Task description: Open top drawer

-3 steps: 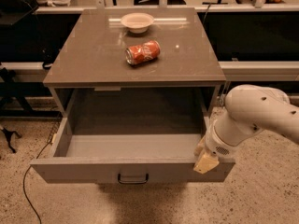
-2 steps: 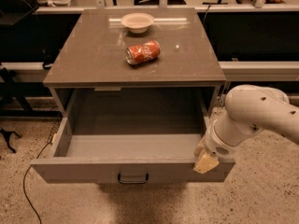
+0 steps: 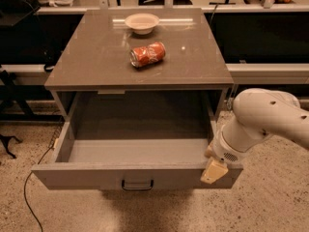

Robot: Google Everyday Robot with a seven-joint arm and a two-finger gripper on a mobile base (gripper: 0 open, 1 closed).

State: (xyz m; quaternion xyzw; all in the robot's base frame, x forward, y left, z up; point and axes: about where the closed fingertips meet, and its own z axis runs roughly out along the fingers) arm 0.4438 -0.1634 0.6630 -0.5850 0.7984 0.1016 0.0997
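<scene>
your gripper (image 3: 214, 171) against the right front corner of the top drawer (image 3: 87, 177), grip open, drawer pulled out under grey tabletop (image 3: 96, 62), red can (image 3: 147, 54), bowl (image 3: 142, 22), speckled floor (image 3: 270, 202)

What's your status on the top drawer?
Gripper at right front corner of top drawer. Drawer pulled well out. Can and bowl up on cabinet top, not in the way.

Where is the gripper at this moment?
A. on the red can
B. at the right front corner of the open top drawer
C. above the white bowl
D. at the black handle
B: the gripper is at the right front corner of the pulled-out top drawer, away from its handle.
</scene>
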